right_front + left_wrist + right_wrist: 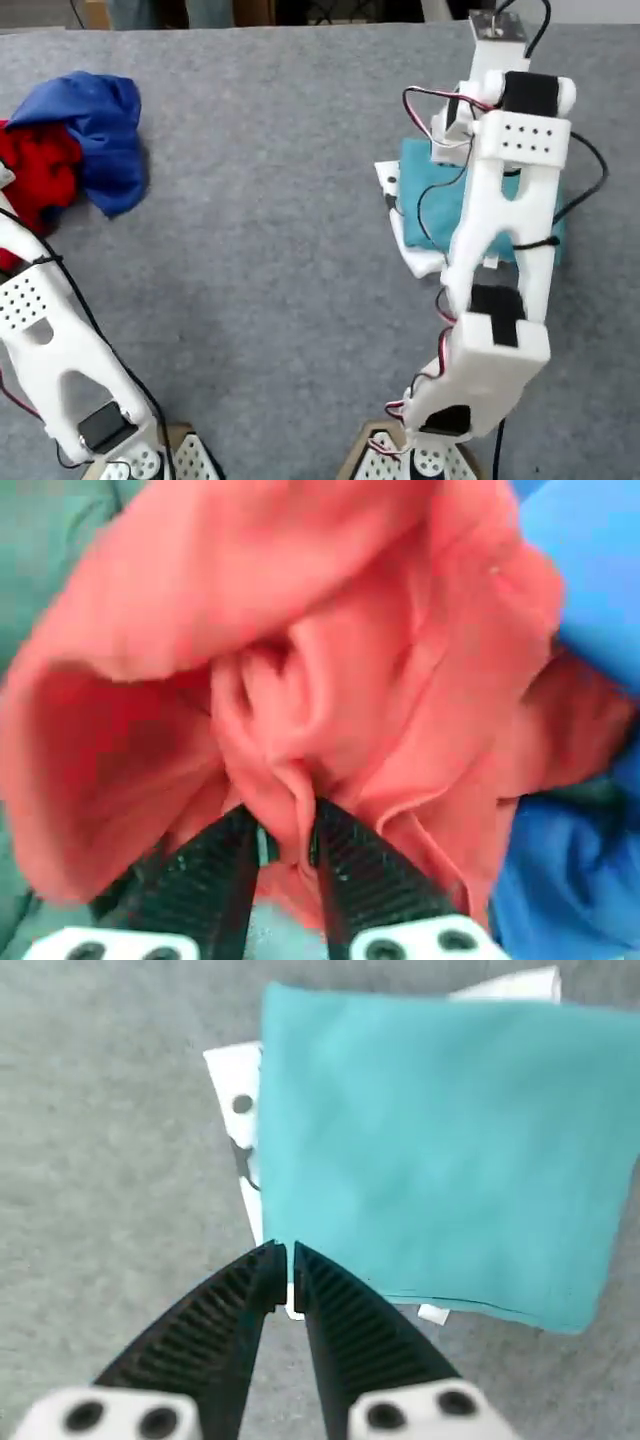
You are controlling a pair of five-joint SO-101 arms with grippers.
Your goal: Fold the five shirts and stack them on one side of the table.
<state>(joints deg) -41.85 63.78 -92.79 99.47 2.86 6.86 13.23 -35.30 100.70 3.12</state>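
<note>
A crumpled red shirt lies at the table's far left, with a crumpled blue shirt against it. My left gripper is shut on a fold of the red shirt, and the blue shirt lies beside it. On the right, a folded teal shirt lies on a folded white shirt. My right gripper is shut, its tips above the left side of the teal shirt, where the white shirt sticks out from under it.
Grey felt covers the table, with a wide bare stretch between the two piles. The right arm hangs over the folded stack and hides part of it. The left arm crosses the near left corner.
</note>
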